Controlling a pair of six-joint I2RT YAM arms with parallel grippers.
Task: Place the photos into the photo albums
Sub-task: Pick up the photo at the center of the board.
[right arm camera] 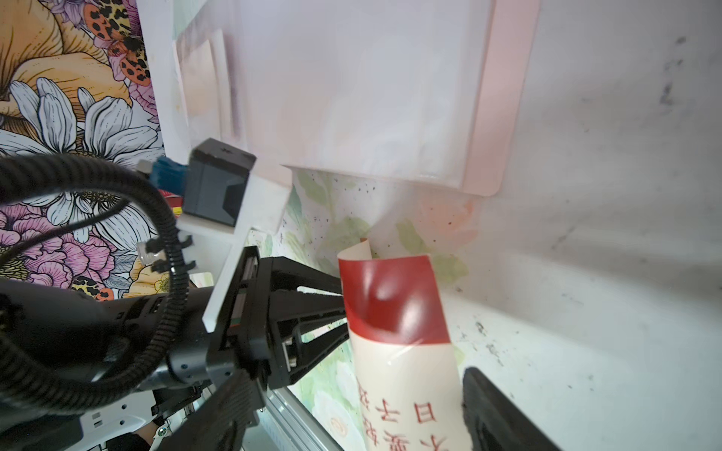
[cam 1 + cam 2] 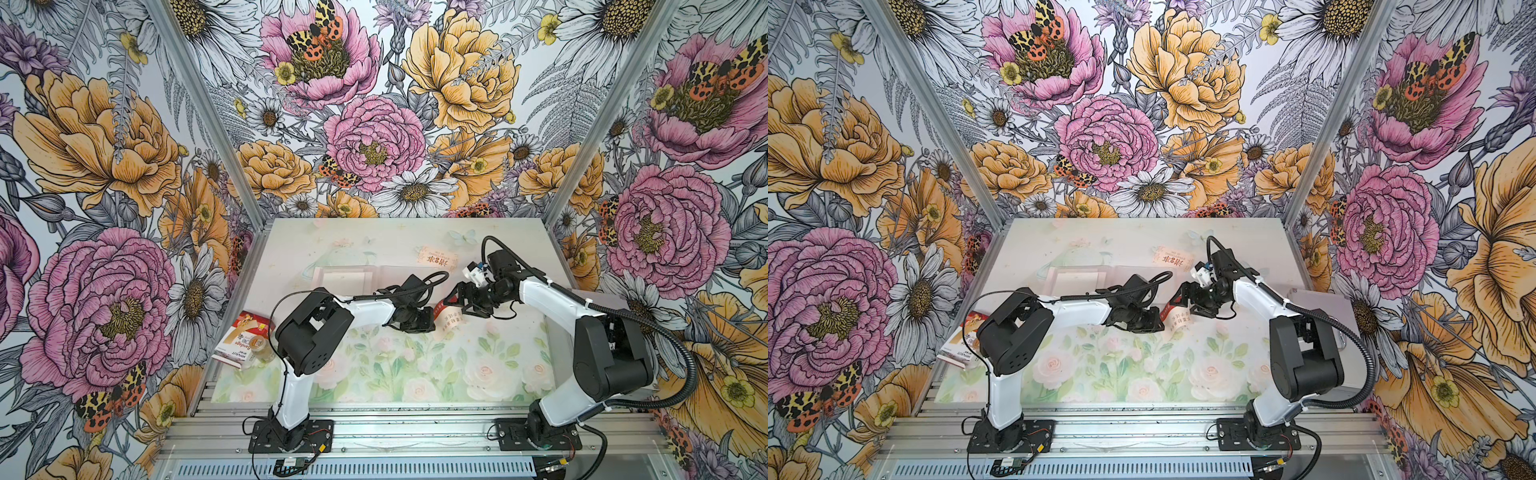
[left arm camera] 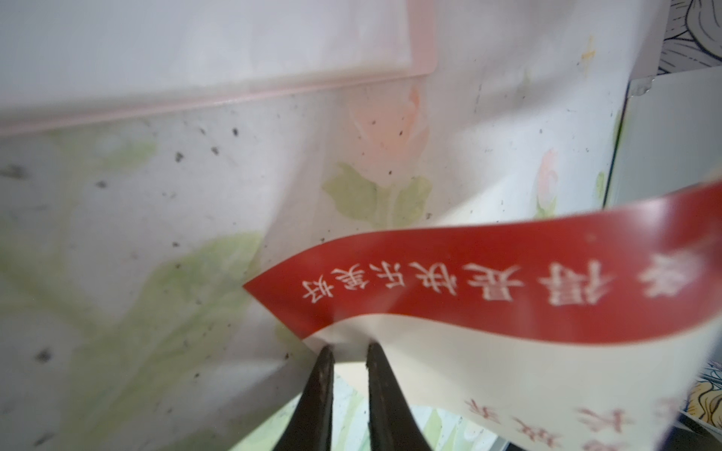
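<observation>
Left gripper [image 3: 347, 349], hard against the lens, is clamped on one corner of a red-and-cream card [image 3: 469, 285], which hangs curled above the counter [image 2: 415, 374] at mid-frame in both top views. We see the right gripper [image 2: 455, 299] with jaws apart, straddling the card's other end. Up and left of them the pink album [image 2: 320, 278] lies unheld, with a second card [image 2: 436, 259] to its right. We judge the corner pinch thin: a tug from either arm could crease or drop the card.

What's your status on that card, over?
Left gripper shut on red-and-cream card, card bowed. Right gripper open, straddling its other end. Photo album open beyond; bare mat between.
</observation>
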